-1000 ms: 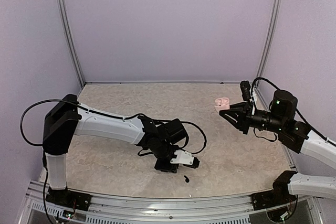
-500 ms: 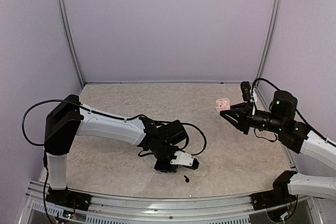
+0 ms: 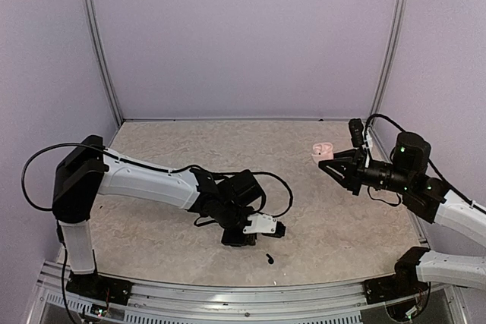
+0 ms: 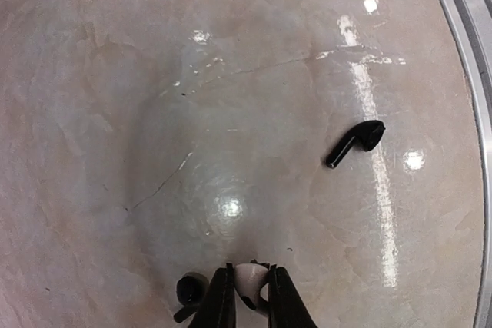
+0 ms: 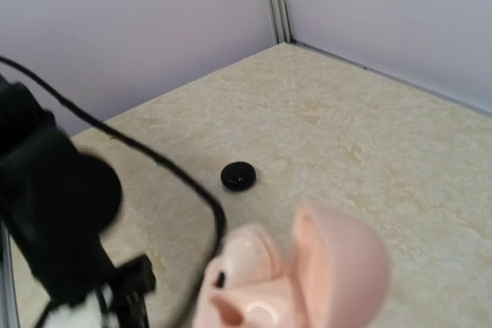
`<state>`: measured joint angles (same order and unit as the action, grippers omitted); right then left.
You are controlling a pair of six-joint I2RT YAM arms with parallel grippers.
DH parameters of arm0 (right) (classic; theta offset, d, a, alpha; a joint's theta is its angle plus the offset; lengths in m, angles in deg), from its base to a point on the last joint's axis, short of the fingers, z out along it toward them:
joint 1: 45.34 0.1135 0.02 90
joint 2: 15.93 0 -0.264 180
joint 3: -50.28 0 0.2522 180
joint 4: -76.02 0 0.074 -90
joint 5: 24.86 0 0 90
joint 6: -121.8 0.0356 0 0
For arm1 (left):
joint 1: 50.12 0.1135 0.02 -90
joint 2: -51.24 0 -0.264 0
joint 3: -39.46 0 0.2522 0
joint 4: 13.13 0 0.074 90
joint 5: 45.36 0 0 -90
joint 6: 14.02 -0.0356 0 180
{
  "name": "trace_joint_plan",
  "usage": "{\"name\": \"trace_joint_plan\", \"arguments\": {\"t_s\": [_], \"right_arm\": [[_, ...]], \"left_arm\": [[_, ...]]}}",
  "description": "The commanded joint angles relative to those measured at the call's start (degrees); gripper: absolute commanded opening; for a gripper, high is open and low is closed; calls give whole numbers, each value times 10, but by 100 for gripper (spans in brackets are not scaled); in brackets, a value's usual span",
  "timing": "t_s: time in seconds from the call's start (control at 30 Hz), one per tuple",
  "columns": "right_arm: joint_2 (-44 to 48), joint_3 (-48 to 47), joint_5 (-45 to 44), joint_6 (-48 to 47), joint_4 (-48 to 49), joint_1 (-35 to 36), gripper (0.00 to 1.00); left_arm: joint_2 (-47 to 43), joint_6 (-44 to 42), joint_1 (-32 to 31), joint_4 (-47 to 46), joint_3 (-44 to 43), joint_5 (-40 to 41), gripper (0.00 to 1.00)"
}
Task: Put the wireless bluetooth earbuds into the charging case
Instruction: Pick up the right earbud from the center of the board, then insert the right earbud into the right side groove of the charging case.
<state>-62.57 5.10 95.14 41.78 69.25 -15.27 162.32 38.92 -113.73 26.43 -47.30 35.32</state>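
The nearer earbud [image 4: 355, 142] is lying on the tabletop [image 4: 115, 113] close to the rail [image 4: 461, 51] at the near edge. It is sitting to the right of the left fingers [image 4: 221, 301] and a little nearer than they are. Its long axis is running on a slant, with the stem end pointing back toward those fingers and the rounded head pointing away toward the near right.

The left fingers are hanging low over the tabletop, drawn almost together with a small pale patch between them. I cannot tell whether that patch is something held or only glare. The second earbud [image 4: 191, 289] is lying just beside them on their far side, hidden under the wrist in the top view.

The left arm is by far the closer one to both buds. My judgement is that the next reach is calling for a short shift right and toward the near edge, with the wrist turned so the fingers close across the stem.

Farther off to the right, the right fingers [image 3: 336, 166] are clenching a pale pink hinged shell [image 5: 338, 266]. They are holding it above the tabletop with its lid open, well apart from both buds. Beyond it in the right wrist view, toward the far left, a small round black object [image 5: 238, 176] is resting flat on the tabletop with neither arm touching it.
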Motion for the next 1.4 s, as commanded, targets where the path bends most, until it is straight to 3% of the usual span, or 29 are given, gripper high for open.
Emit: {"name": "trace_joint_plan", "arguments": {"t_s": [0.0, 0.2, 0.37, 0.53, 0.7, 0.97, 1.37], "right_arm": [[15, 10, 4, -3, 53, -7, 0], [-4, 13, 5, -1, 127, -6, 0], [-45, 7, 0, 15, 195, -4, 0], [-99, -19, -11, 18, 229, 24, 0], [-136, -37, -25, -13, 256, 80, 0], [-169, -41, -53, -102, 308, 154, 0], [-202, -80, -139, -140, 277, 214, 0]], "left_arm": [[-111, 72, 23, -140, 42, -34, 9], [-224, 164, 47, -305, 100, -36, 9], [-296, 263, 53, -432, 144, 10, 12], [-350, 287, 35, -520, 177, 55, 19], [-365, 253, -5, -547, 178, 137, 16], [-342, 204, -49, -578, 171, 145, 12], [-291, 183, -73, -593, 144, 187, 12]]}}
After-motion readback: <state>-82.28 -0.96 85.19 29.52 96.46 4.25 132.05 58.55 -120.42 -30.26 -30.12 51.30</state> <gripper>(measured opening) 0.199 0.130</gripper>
